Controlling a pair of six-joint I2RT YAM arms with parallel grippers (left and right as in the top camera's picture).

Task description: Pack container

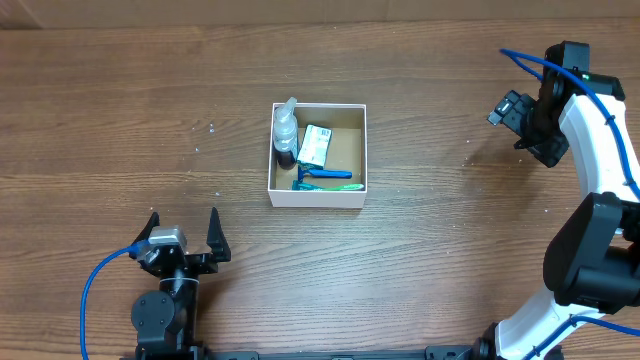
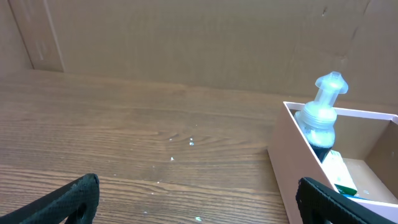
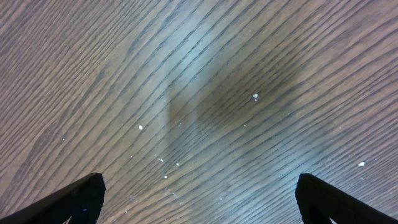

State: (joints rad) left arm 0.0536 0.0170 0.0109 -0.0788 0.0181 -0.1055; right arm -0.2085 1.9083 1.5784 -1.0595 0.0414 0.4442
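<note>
- Overhead view first: the container [image 1: 318,155] sits ahead of the left pincer [image 1: 183,222] and off to its right, well apart from it. It's even further from the right pincer [image 3: 199,205], way out to that one's left.
- Inside the container I can make out a pump bottle [image 1: 286,130] against the left wall, a small green-and-white box [image 1: 316,146] just beside it, and a blue razor [image 1: 325,175] with a green handle [image 1: 338,186] (toothbrush, I'd guess) along the near wall.
- Step in hand, as I read it: packing looks pretty much done. I can't spot anything loose on the table [image 1: 120,120] outside the container, so I'd call this the wrap-up.
- Next move probably just calls for parking both arms without bumping the container. If there's another item, it's out of frame and I can't tell.
- Left pincer: jaws spread wide, nothing between them, well above the table. Its wrist view shows the container's corner and the bottle ahead-right.
- Right pincer: also spread wide, holding nothing and pointing down at bare wood. It looks raised off the table, touching nothing.
</note>
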